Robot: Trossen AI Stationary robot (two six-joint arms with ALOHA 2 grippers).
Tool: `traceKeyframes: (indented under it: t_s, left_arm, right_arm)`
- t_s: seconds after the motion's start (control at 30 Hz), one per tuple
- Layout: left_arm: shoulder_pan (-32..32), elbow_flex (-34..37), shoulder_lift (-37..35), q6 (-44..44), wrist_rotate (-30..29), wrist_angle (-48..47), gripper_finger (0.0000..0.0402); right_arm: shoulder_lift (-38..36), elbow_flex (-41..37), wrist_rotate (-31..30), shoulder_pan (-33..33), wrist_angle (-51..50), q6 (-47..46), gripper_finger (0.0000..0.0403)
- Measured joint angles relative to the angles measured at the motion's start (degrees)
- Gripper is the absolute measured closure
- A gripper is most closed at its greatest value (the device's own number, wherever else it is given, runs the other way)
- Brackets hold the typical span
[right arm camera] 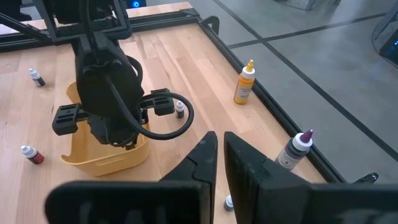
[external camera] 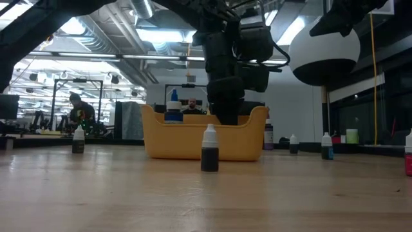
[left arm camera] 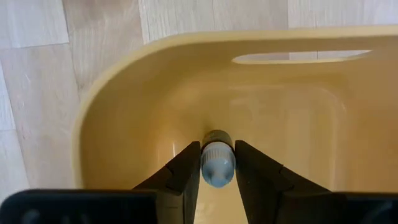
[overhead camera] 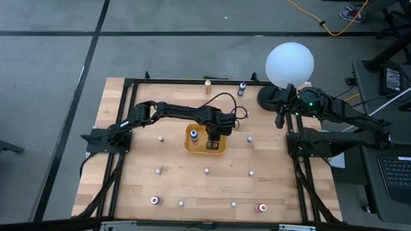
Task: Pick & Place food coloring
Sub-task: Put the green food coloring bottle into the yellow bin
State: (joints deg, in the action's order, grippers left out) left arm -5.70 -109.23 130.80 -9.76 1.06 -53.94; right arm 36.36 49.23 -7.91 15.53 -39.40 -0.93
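Tabletop (overhead camera: 128, 192): light wood, framed by dark rails.

Loose food coloring bottles: scattered across the lower half of the high view, from a red-ringed one at lower left (overhead camera: 155, 201), through small whitish ones at centre (overhead camera: 207, 171), to a red one at lower right (overhead camera: 262, 208). Two taller bottles stand at the upper edge, one orange (overhead camera: 208, 86) and one dark (overhead camera: 242, 89).

Tray (overhead camera: 190, 145): orange-yellow, centre of frame. One blue-capped bottle (overhead camera: 193, 135) already stands in its left part.

Left gripper (left arm camera: 217, 171): lowered inside the tray, fingers clamped on a pale-capped bottle (left arm camera: 217, 167).

Right gripper (right arm camera: 219, 155): parked at upper right by the white globe lamp (overhead camera: 290, 63); fingers nearly together, empty.

Progress: early. One bottle placed, a second at the point of release, most bottles not yet collected.
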Motion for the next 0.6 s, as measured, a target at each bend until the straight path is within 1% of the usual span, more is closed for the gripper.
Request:
traceKeyframes:
  t_s: [0.4, 0.6]
  left_arm:
    - [-0.04, -0.41, -0.02, 0.04, -0.11, -0.82, 0.0302]
    - [0.01, -5.71, -0.04, -0.59, -1.14, -6.16, 0.0302]
  right_arm:
    - [0.00, 0.00, 0.01, 0.00, -1.62, -0.02, 0.0369]
    - [0.02, 0.00, -0.01, 0.00, -2.88, -0.02, 0.0369]
